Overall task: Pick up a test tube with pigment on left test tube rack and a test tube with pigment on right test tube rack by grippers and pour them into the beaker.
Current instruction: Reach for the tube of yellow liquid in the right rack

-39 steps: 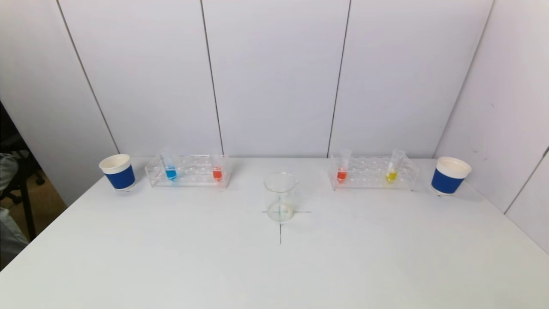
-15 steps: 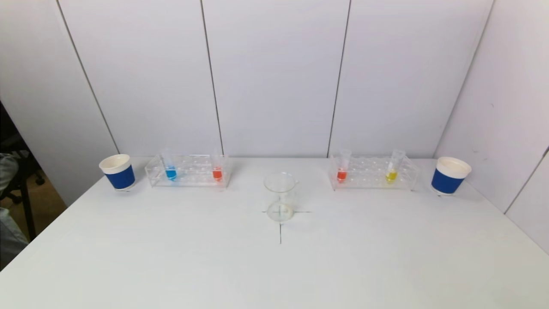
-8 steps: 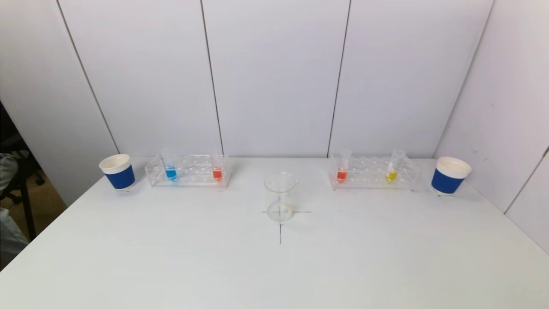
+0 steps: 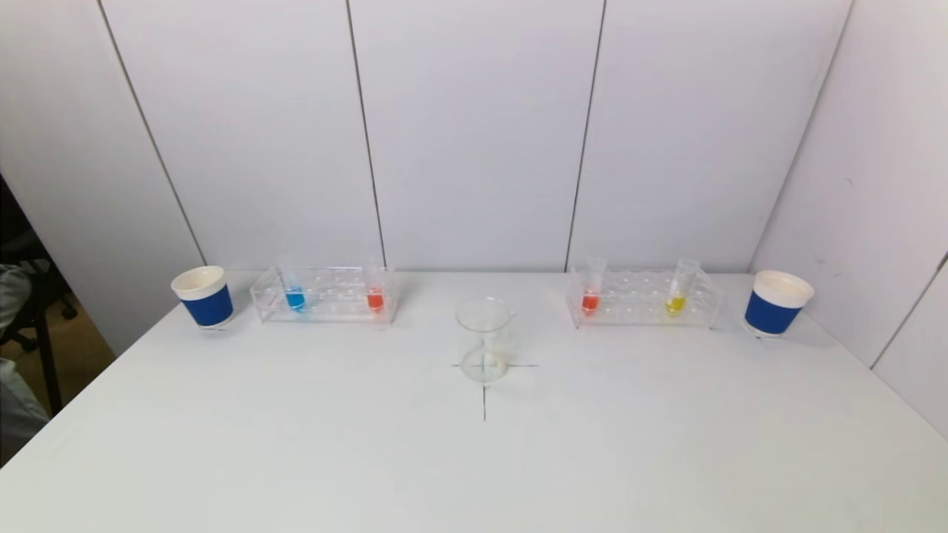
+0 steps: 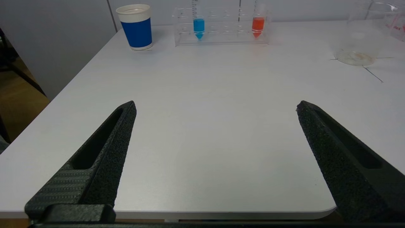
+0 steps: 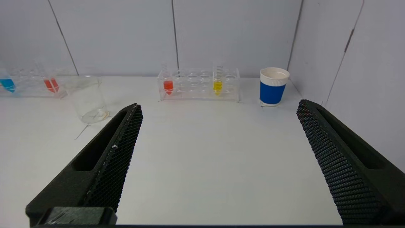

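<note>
The clear left test tube rack [image 4: 326, 303] stands at the back left and holds a blue-pigment tube [image 4: 295, 296] and a red-pigment tube [image 4: 375, 297]. At the back right, the right test tube rack [image 4: 643, 307] holds a red-pigment tube [image 4: 590, 298] and a yellow-pigment tube [image 4: 675, 300]. An empty glass beaker [image 4: 484, 339] sits mid-table on a drawn cross. Neither arm shows in the head view. My left gripper [image 5: 216, 106] hangs open over the table's near left edge. My right gripper [image 6: 220, 104] is open over the near right part, nothing between its fingers.
A blue-and-white paper cup [image 4: 204, 296] stands left of the left rack, another cup [image 4: 776, 302] right of the right rack. White wall panels close the back and the right side. The table's left edge [image 5: 60, 98] drops off to the floor.
</note>
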Robot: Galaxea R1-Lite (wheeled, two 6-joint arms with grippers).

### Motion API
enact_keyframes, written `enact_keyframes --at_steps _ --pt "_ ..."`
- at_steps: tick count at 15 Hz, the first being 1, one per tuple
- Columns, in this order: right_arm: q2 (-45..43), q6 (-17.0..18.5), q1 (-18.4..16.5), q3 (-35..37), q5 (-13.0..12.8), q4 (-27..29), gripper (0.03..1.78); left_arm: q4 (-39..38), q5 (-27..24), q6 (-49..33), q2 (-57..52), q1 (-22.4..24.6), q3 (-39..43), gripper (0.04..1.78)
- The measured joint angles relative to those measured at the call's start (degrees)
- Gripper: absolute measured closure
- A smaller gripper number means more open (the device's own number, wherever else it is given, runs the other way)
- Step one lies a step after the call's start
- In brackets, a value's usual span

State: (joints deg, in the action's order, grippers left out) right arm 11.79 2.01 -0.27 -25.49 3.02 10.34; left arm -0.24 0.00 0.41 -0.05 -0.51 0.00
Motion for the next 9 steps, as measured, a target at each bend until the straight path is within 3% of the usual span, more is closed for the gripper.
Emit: enact_keyframes --at_steps 4,9 --pt "9.11 -0.33 -0.06 -3.22 2.62 -4.14 0.04 0.0 0.0 0.02 0.0 0.02 0.0 0.05" --pt "24.89 -0.33 -0.09 -4.72 2.97 -19.13 0.04 0.0 0.0 -0.04 0.0 0.0 0.0 0.05"
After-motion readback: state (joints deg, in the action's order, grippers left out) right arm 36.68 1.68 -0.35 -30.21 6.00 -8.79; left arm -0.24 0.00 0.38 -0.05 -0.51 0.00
